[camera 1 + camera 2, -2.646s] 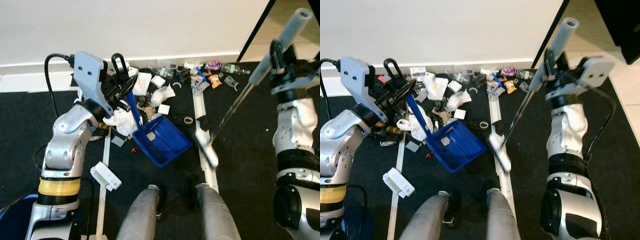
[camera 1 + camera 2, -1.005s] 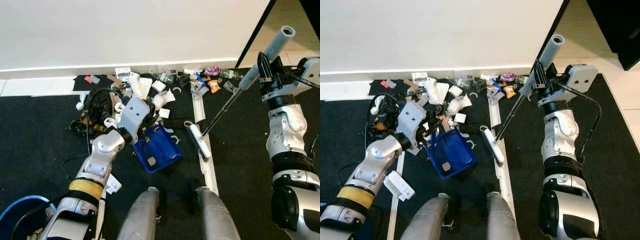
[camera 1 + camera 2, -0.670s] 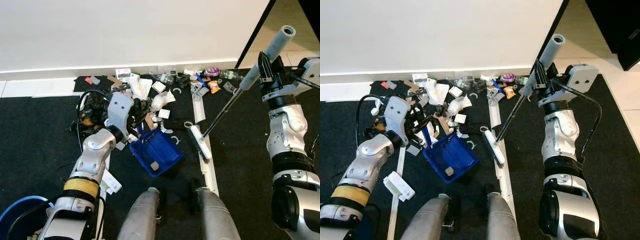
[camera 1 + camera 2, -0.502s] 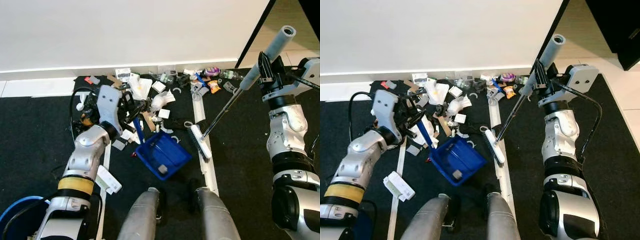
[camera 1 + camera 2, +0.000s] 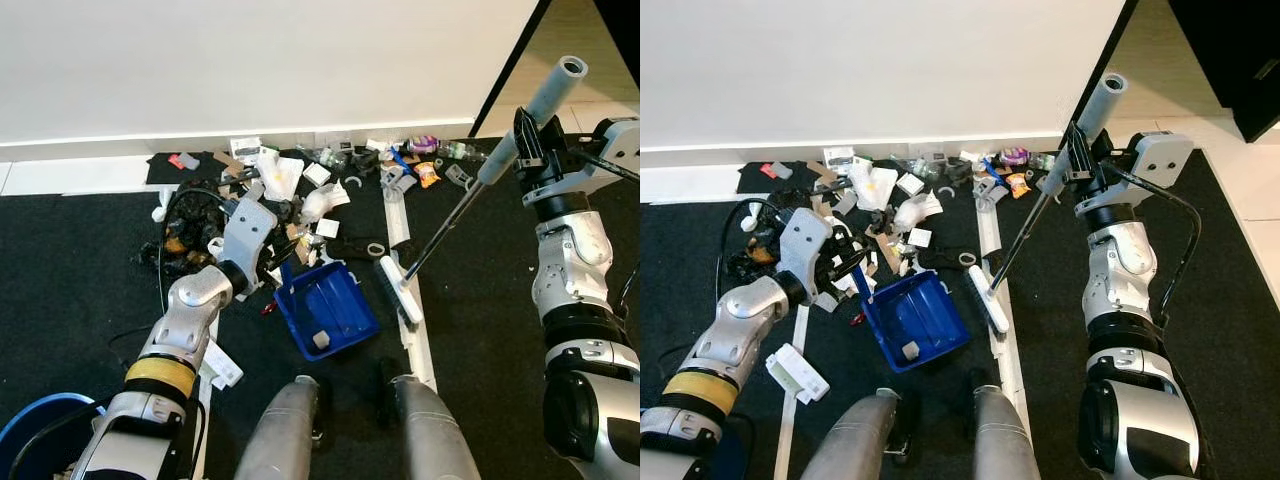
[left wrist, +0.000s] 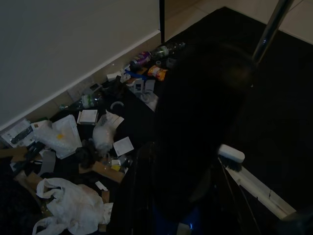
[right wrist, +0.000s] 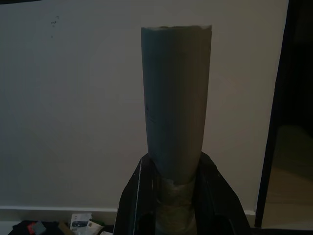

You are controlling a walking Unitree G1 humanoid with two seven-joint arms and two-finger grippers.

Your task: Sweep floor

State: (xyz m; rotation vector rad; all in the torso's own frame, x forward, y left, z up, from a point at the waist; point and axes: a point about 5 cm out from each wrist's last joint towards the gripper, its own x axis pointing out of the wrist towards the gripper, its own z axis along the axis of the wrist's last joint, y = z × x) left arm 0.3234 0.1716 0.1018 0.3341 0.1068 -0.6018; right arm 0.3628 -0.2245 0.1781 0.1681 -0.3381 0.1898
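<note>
A blue dustpan [image 5: 325, 308] lies on the black floor in front of my feet, with a small white scrap inside it. My left gripper [image 5: 272, 262] is shut on its blue handle at the pan's far left corner. Litter [image 5: 300, 185] of paper, wrappers and bottles is piled along the white wall beyond the pan. My right gripper [image 5: 526, 146] is shut on the grey broom handle [image 7: 176, 112], high on the right. The broom head [image 5: 398, 290] rests on the floor just right of the dustpan, a small gap apart.
A white tape strip [image 5: 416, 345] runs along the floor under the broom head. A white box [image 5: 797, 370] lies left of my legs [image 5: 290, 430]. A blue bucket rim [image 5: 35, 425] sits at the lower left. A crumpled black plastic bag lies behind my left arm.
My left wrist has dropped and swung right, laying the dustpan's handle lower; the pan stays at about the same spot. The broom and right arm have hardly moved.
</note>
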